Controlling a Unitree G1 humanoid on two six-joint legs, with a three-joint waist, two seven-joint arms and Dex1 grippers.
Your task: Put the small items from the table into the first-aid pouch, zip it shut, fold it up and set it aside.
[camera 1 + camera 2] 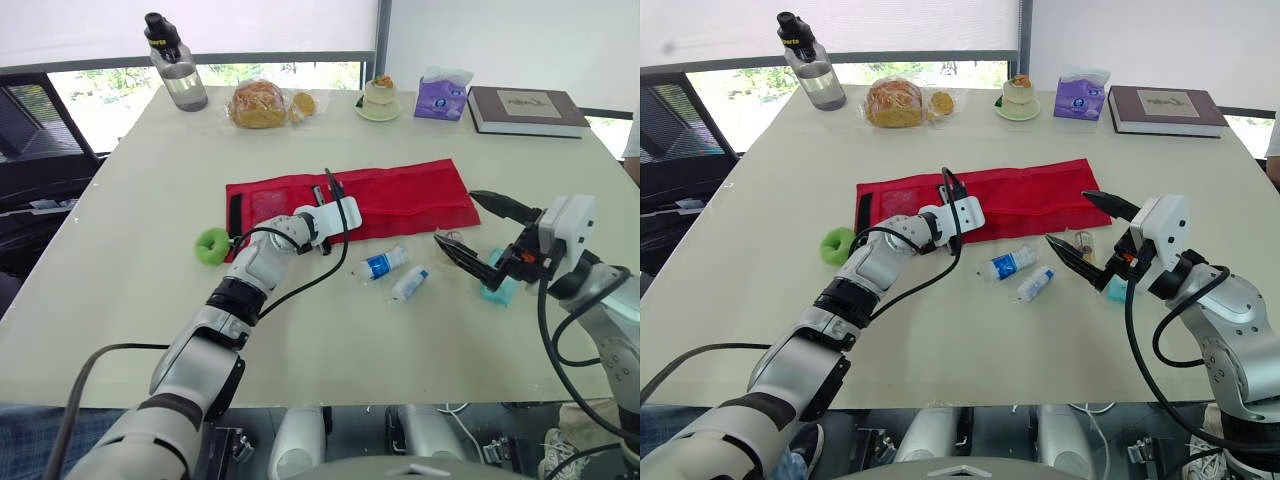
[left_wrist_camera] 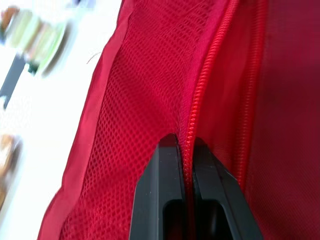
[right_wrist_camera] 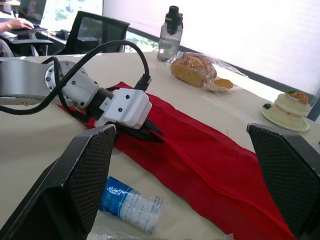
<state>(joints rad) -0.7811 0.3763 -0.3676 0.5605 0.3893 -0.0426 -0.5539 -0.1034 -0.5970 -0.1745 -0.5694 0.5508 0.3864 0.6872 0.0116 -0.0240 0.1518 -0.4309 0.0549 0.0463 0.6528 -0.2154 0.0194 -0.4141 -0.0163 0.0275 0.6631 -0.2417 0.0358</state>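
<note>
- Pouch (image 1: 410, 195): red, lying flat on the bench (image 1: 130, 220).
- Left gripper (image 2: 185, 142): fingers pinching the pouch's zip edge; a slip would likely close the opening.
- Right gripper (image 1: 455, 217): fingers spread near the bottles (image 1: 380, 263); could knock them away.

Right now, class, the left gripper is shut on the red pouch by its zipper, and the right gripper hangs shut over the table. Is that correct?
No: the right gripper is open, not shut; the right wrist view shows its fingers spread wide. The left gripper is indeed shut on the red pouch by its zipper.
</note>
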